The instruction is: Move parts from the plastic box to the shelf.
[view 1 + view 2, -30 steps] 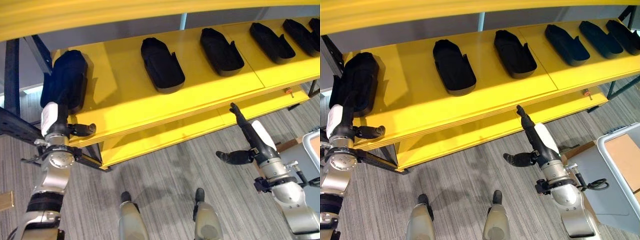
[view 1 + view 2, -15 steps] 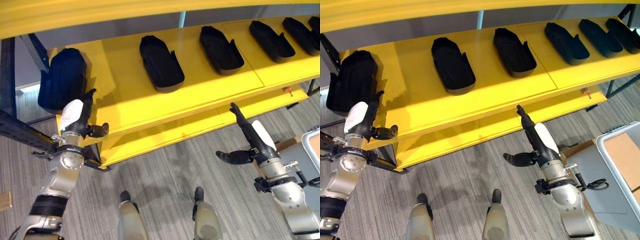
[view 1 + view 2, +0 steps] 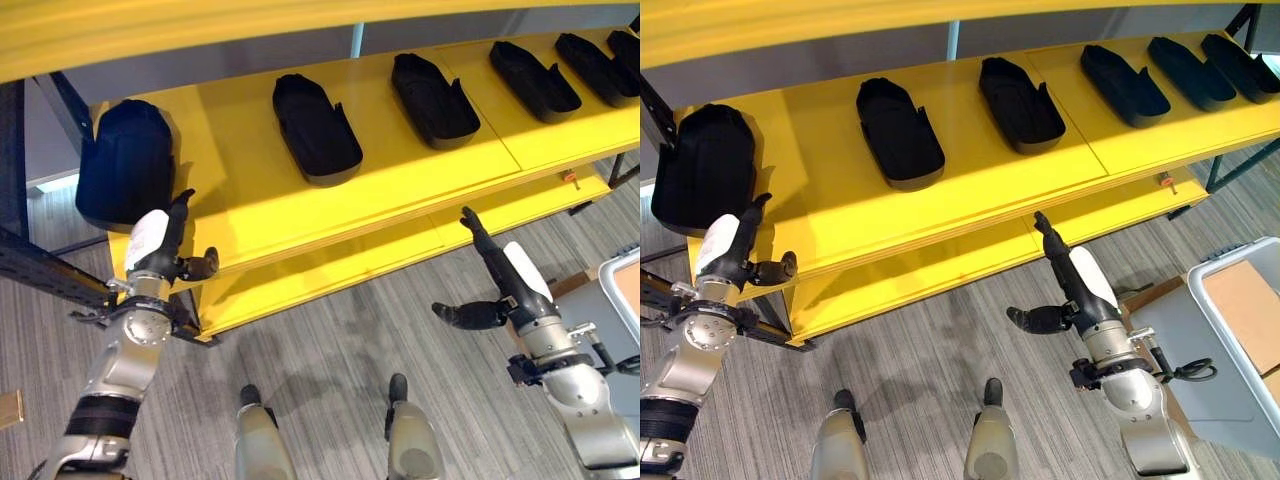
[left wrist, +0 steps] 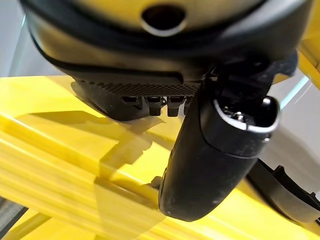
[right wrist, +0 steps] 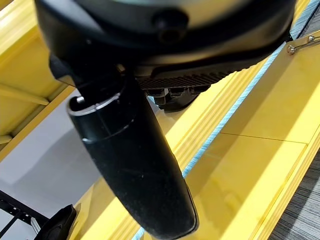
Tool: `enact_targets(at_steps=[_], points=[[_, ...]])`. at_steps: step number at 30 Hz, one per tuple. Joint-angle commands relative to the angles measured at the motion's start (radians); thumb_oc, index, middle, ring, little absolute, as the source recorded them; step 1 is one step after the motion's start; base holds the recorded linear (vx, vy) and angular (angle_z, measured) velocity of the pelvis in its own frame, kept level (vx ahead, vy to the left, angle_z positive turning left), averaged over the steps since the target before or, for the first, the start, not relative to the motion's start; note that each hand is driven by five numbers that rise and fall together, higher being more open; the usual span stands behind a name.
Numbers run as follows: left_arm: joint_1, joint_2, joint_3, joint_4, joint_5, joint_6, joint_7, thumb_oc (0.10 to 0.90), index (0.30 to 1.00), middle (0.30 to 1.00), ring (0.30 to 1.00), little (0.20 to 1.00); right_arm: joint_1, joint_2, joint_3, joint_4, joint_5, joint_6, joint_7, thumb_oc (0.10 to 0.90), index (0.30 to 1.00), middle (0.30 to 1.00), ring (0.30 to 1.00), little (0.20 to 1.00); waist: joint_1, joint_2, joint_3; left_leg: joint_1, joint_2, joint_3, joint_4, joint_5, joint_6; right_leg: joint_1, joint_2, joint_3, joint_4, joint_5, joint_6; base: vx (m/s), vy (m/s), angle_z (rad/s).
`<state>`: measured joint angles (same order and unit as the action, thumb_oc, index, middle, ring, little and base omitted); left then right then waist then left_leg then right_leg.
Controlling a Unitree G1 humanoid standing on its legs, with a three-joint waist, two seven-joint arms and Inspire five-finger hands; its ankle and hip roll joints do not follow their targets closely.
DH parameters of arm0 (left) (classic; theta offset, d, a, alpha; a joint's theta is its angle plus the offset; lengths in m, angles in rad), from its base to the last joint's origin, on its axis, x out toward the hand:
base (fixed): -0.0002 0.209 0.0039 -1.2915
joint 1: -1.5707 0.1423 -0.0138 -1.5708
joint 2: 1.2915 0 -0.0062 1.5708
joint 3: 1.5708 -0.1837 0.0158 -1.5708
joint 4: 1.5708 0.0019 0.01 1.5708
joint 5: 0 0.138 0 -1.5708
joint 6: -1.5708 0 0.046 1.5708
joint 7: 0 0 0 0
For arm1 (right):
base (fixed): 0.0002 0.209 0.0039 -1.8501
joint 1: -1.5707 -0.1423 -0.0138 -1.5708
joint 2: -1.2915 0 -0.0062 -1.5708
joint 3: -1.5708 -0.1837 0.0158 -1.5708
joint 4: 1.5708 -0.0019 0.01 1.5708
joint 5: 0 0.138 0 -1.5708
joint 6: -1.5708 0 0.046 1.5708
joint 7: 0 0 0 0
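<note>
Several black moulded parts lie in a row on the yellow shelf. The leftmost part sits at the shelf's left end, the others further right. My left hand is open just in front of the leftmost part, at the shelf's front edge, and holds nothing; its thumb sticks out free. My right hand is open and hangs lower, fingers pointing up at the lower shelf's edge, also with nothing in it. The grey plastic box stands at the far right.
A lower yellow shelf juts out below the main one, and an upper yellow board overhangs it. A dark steel frame bar runs beside my left arm. Brown cardboard lies in the box.
My left hand has moved sideways beside the leftmost part, along the shelf's front edge; the part stays on the shelf. The right hand has not moved. The camera shifted slightly.
</note>
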<state>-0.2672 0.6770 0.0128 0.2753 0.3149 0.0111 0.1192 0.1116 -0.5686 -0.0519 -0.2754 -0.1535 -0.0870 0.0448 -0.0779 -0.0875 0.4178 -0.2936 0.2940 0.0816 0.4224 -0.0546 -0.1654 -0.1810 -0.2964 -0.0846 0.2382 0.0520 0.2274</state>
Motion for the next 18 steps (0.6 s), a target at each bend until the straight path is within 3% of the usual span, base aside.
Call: enact_targets(at_steps=[1, 18], points=[[-0.002, -0.019, -0.009, 0.036, -0.069, -0.04, 0.005, 0.9, 1.0, 1.0, 1.0, 1.0, -0.036, -0.001, -0.076, -0.106, 0.045, -0.059, -0.042, 0.9, 1.0, 1.0, 1.0, 1.0, -0.006, -0.026, -0.091, 0.016, -0.013, 0.0, -0.069, 0.077, 0.018, -0.029, 0.008, 0.018, 0.075, -0.03, -0.034, 0.0, 0.0, 0.0], [-0.037, -0.099, -0.027, -0.051, -0.169, -0.075, 0.059, 0.9, 1.0, 1.0, 1.0, 1.0, -0.052, -0.003, -0.049, -0.094, 0.04, -0.07, -0.058, 0.9, 1.0, 1.0, 1.0, 1.0, -0.006, -0.026, -0.102, 0.029, -0.013, 0.003, -0.079, 0.081, 0.015, -0.019, 0.009, 0.019, 0.076, -0.031, -0.033, 0.0, 0.0, 0.0]])
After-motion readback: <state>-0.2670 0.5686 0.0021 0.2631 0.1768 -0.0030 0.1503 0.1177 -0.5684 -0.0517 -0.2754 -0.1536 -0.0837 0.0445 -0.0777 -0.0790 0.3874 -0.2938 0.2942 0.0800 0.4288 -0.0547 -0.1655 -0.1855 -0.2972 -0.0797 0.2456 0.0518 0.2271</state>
